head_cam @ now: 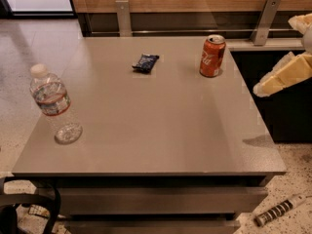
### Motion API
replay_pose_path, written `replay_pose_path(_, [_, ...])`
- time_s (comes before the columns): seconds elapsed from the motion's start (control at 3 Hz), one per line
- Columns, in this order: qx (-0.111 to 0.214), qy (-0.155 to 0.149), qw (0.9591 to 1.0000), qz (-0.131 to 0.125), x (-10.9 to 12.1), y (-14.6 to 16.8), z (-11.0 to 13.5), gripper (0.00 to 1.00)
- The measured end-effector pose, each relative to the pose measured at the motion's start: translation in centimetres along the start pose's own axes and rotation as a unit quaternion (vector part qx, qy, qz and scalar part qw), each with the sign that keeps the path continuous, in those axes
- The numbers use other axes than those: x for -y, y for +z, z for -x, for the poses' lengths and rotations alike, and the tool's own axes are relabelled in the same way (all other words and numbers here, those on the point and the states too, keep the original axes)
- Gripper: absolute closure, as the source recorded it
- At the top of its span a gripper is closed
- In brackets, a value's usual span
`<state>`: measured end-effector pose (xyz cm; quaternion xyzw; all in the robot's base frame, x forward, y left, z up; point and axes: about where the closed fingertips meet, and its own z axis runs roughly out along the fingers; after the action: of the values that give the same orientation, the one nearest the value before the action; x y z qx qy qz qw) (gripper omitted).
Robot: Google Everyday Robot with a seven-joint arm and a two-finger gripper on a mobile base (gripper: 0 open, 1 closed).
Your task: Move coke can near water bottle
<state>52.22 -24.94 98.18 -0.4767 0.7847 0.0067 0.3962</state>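
Note:
The coke can (212, 56), orange-red with white script and a silver top, stands upright near the far right of the grey table (156, 126). The water bottle (53, 105), clear with a white cap and a red-and-white label band, stands upright near the table's left edge. My gripper (262, 87), cream-coloured, hangs at the right edge of the view, just off the table's right side. It is to the right of the can, a little nearer to the camera, and touches nothing. The rest of the arm is cut off by the frame.
A flat dark blue snack packet (145, 62) lies on the far middle of the table, left of the can. A wooden wall with metal posts (123, 17) runs behind the table. A striped cylindrical thing (278, 212) lies on the floor at the lower right. Part of a black chair stands at the lower left.

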Motion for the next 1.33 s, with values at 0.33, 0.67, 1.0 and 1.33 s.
replay_pose_path(0.33, [0.097,0.050,0.9936,-0.030,2.6,2.5,0.0,0.00])
replay_pose_path(0.67, [0.191,0.094,0.9748,-0.068,6.0,4.3,1.0,0.00])
replay_pose_path(1.0, [0.264,0.126,0.9529,-0.078,8.1,5.7,2.3,0.00])
replay_pose_path(1.33, [0.263,0.125,0.9536,-0.078,8.1,5.7,2.3,0.00])
